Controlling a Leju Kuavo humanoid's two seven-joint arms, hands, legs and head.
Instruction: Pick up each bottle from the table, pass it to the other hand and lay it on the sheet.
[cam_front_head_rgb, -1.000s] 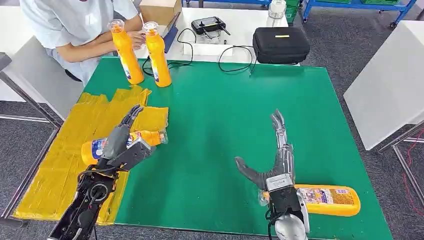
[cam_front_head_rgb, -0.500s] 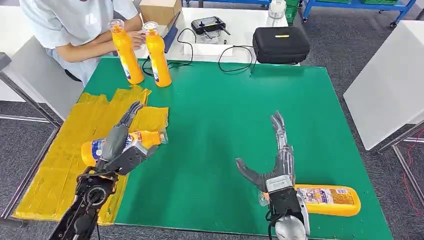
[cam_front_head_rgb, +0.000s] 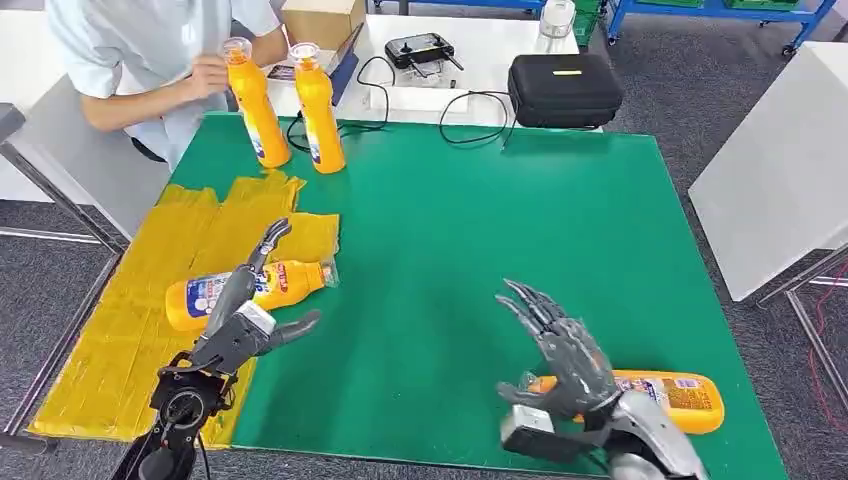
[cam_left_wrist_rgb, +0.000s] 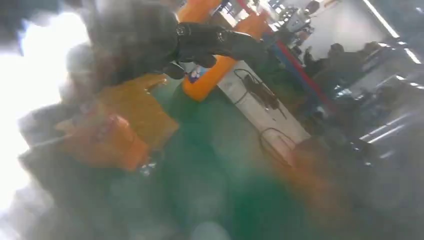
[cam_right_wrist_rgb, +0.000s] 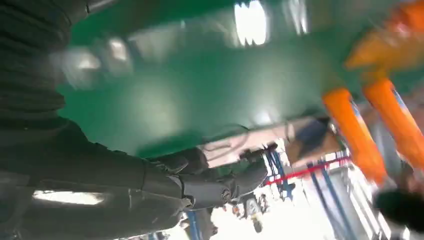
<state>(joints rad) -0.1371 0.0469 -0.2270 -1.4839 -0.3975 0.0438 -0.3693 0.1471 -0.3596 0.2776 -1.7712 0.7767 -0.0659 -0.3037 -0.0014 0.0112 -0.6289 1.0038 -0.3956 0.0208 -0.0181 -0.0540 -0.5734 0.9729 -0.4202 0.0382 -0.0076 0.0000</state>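
Observation:
One orange bottle (cam_front_head_rgb: 250, 290) lies on its side on the yellow sheet (cam_front_head_rgb: 130, 330) at the left of the green table (cam_front_head_rgb: 460, 220). My left hand (cam_front_head_rgb: 245, 320) hovers over its near side, fingers spread and holding nothing. Another orange bottle (cam_front_head_rgb: 665, 395) lies near the table's front right edge. My right hand (cam_front_head_rgb: 560, 355) is raised over its left part, fingers spread, holding nothing. Two orange bottles (cam_front_head_rgb: 255, 100) (cam_front_head_rgb: 318, 105) stand upright at the far left of the table. The left wrist view is blurred and shows the lying bottle (cam_left_wrist_rgb: 107, 140) and the sheet.
A person sits behind the far left corner, one hand (cam_front_head_rgb: 205, 72) near the upright bottles. A black case (cam_front_head_rgb: 563, 88), a controller (cam_front_head_rgb: 420, 48), cables and a cardboard box (cam_front_head_rgb: 320, 20) lie on the white table behind. A white table (cam_front_head_rgb: 790, 150) stands to the right.
My right hand has turned and drawn back toward the front edge, fingers now fanned upward. My left hand has slid slightly toward me off the bottle. The person's hand moved toward the upright bottles.

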